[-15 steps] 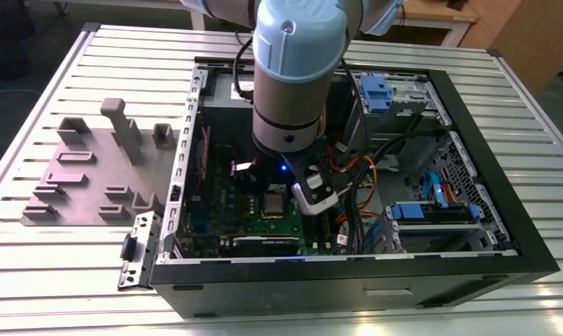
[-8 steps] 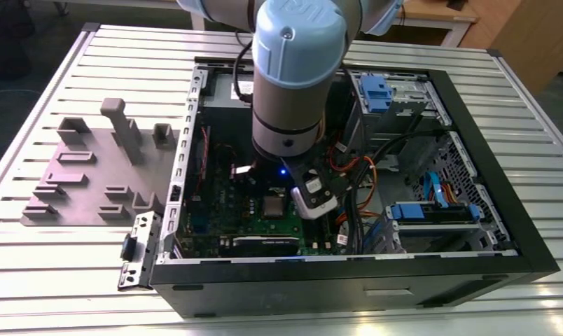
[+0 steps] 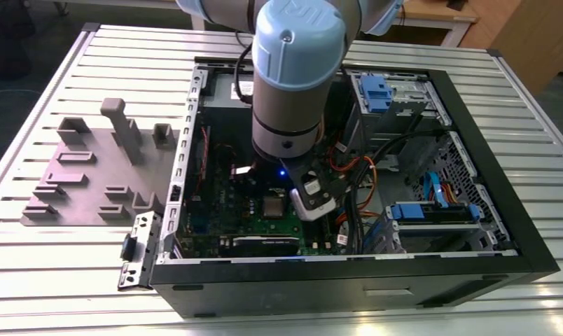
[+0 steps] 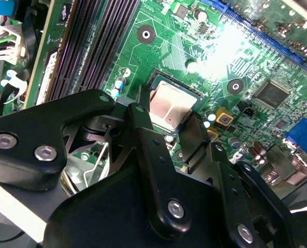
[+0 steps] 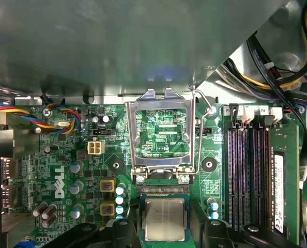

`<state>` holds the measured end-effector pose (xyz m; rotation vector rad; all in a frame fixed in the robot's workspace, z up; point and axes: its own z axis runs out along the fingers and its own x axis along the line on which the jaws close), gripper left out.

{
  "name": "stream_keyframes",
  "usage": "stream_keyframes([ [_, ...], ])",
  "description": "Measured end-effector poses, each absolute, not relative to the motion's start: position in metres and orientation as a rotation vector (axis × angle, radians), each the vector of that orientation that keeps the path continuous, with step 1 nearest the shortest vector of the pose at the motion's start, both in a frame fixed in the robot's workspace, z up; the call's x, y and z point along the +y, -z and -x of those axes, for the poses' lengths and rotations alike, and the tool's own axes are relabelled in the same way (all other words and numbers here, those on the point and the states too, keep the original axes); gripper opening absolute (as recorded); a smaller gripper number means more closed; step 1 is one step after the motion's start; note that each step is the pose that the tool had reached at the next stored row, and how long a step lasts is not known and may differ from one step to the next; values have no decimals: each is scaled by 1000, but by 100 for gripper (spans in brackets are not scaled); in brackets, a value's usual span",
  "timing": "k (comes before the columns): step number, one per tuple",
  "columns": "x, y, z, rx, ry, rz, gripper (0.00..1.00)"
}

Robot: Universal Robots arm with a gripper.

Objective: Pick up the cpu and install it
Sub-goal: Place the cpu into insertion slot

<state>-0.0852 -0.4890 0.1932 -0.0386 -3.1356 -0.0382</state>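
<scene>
One worry up close: end effector (image 4: pixel 168 123) straddles the cpu (image 4: pixel 171 105), can't tell if clamped or slack. Cpu is just over the socket (image 5: pixel 164 190); any tilt or sideways drag prob. bends pins. Farther, raised load plate (image 5: pixel 160 99) could catch the end effector.

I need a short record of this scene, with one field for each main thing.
cpu: straddled by the gripper, just over the socket on the green motherboard, metal top up; can't tell if clamped
socket frame: swung open, beside the cpu
gripper: at the cpu, inside the computer case
computer case: open, on a slatted metal table
grey fixture tray: on the table, at the exterior view's left of the case
</scene>
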Motion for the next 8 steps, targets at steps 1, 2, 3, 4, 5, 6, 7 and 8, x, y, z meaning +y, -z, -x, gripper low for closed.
stream_keyframes([
  [1,-489,-193,85,-3136,38,39,47],
  [2,-489,-193,86,-3136,38,39,47],
  [3,-489,-192,86,-3136,38,37,47],
  [4,-489,-192,86,-3136,38,34,47],
  [5,-489,-192,87,-3136,39,33,47],
  [6,-488,-192,87,-3136,38,33,47],
  [7,-488,-192,87,-3136,39,33,47],
  [8,-488,-192,87,-3136,39,33,47],
])
